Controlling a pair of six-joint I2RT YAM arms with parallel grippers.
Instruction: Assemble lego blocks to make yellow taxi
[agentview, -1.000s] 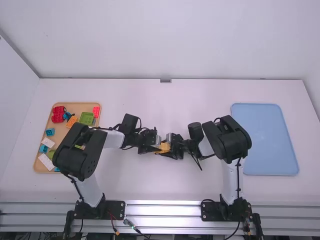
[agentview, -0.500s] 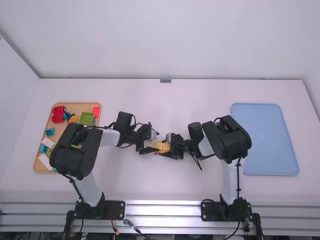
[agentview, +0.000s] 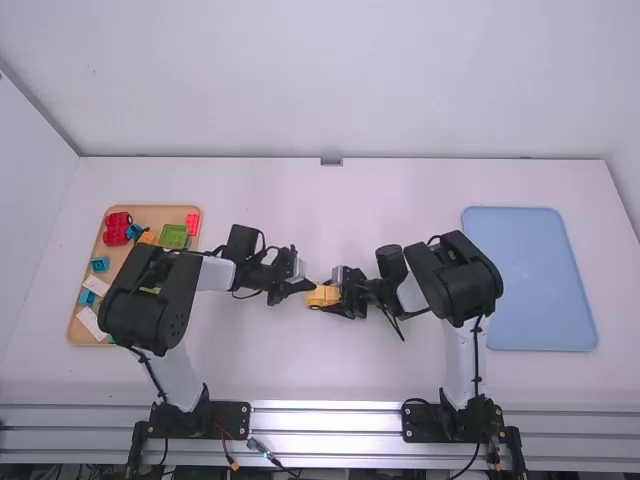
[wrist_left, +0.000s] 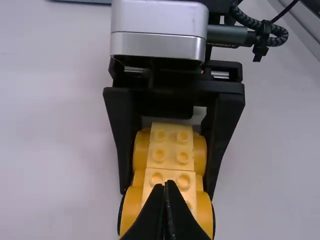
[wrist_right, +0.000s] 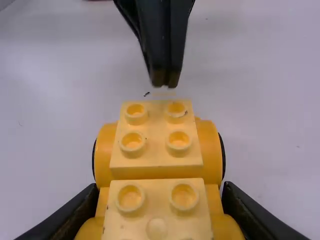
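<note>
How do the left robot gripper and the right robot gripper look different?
The left gripper has its fingers pressed together, while the right gripper has its fingers spread wide. The left gripper holds nothing; the right gripper grips the yellow toy car by its sides. Both are black and have two fingers.

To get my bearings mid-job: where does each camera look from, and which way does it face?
High view: fixed above and behind, facing forward and down onto the table; left arm and right arm show from their bases.
Left wrist view: on the left arm's wrist, facing the yellow block build and right claw; the left claw shows shut.
Right wrist view: on the right arm's wrist, facing across the build toward the left claw; its own fingers flank the build.
Both wrist views share the build and left claw.
</note>
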